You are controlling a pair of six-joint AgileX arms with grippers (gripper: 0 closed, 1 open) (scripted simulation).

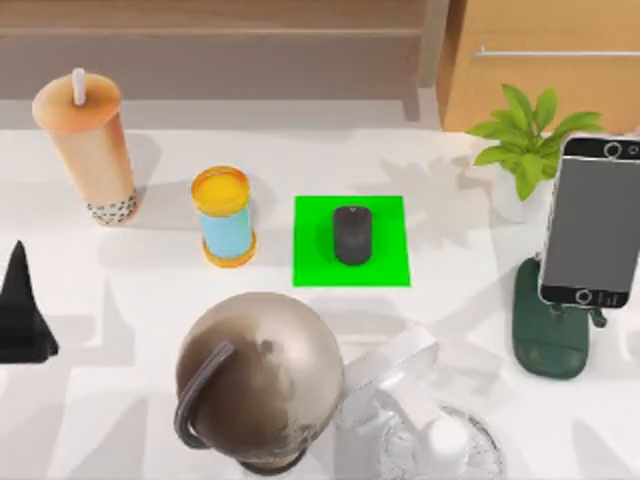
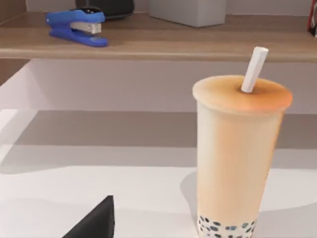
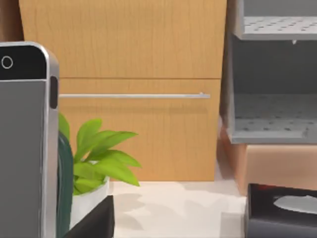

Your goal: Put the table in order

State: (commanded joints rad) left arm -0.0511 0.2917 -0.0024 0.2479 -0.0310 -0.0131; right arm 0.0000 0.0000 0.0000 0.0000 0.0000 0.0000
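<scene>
The white table (image 1: 130, 290) carries a bubble tea cup (image 1: 85, 150) with a white straw at the back left. To the right of the cup stand an orange-lidded blue can (image 1: 224, 215) and a green mat (image 1: 385, 255) with a black mouse (image 1: 351, 234) on it. At the right, a phone (image 1: 590, 220) leans on a dark green stand (image 1: 548, 335). My left gripper (image 1: 20, 300) is a dark pointed shape at the left edge, in front of the cup (image 2: 237, 153). A dark part of my right gripper (image 3: 94, 223) shows near the phone (image 3: 25, 144).
A round bronze lamp-like object (image 1: 260, 375) and a white wire fan (image 1: 440, 435) stand at the front. A potted plant (image 1: 525, 150) is at the back right before a wooden cabinet (image 3: 133, 49). A blue stapler (image 2: 77, 26) lies on the rear shelf. A black box (image 3: 282, 210) sits by the shelves.
</scene>
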